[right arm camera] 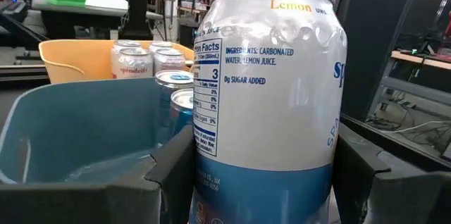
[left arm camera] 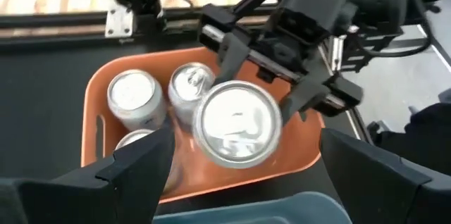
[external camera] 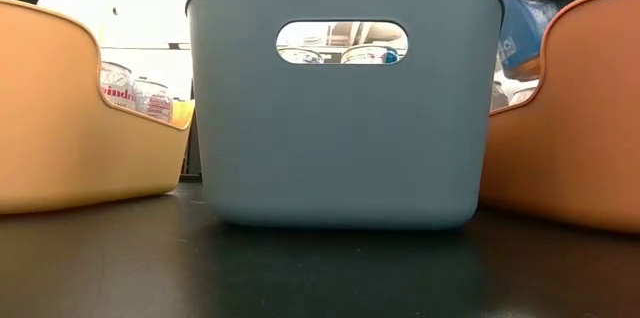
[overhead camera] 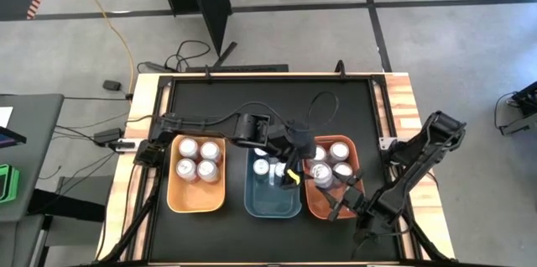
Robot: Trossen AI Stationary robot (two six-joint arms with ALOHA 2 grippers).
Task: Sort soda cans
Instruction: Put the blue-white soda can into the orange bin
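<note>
A soda can [right arm camera: 271, 97], clamped in the right gripper [overhead camera: 346, 202], hangs above the red-orange bin [overhead camera: 312, 204]. The left gripper [overhead camera: 294, 170], fingers spread and empty, waits nearby; a mistimed handover could drop it.

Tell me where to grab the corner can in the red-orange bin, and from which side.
Grip the corner can by its upper body, just under the rim, coming straight down. It stands upright, and the bin wall and a neighbouring can close off its sides. The right gripper, holding another can nearby, should probably clear first.
</note>
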